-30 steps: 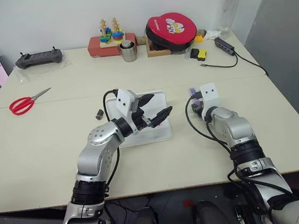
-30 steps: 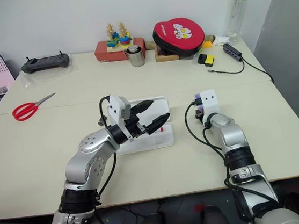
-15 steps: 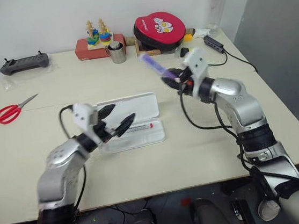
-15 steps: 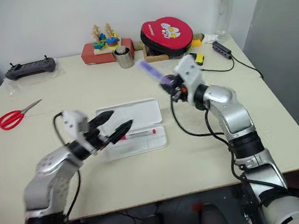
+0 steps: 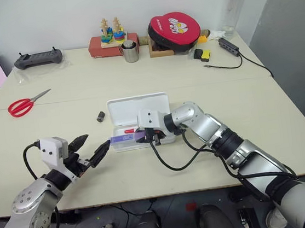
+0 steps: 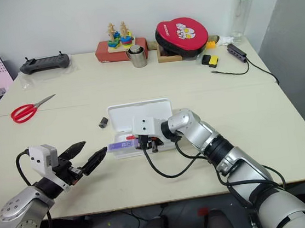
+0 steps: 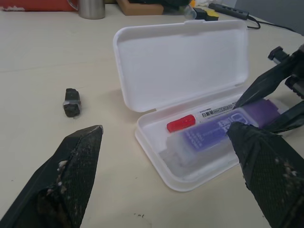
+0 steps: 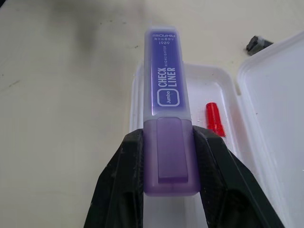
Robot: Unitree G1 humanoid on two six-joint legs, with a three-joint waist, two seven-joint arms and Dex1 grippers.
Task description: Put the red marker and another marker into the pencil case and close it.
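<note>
1. One of the two markers is stowed: the red marker (image 7: 209,116) lies in the tray of the pencil case (image 5: 138,105), against the hinge side.
2. Another marker (image 8: 167,109), purple, is clamped by its end between the fingers of the right hand (image 5: 146,137). It is held lengthwise over the tray's front edge, not yet resting inside.
3. The left hand (image 5: 93,145) hangs beside the pencil case, just off its short end, fingers spread wide and holding nothing.
4. The lid stands fully open, lying flat on the counter (image 5: 262,107) behind the tray.
5. Remaining, by judgement: lower and release the purple marker next to the red one, withdraw, then fold the lid over and press it shut.
</note>
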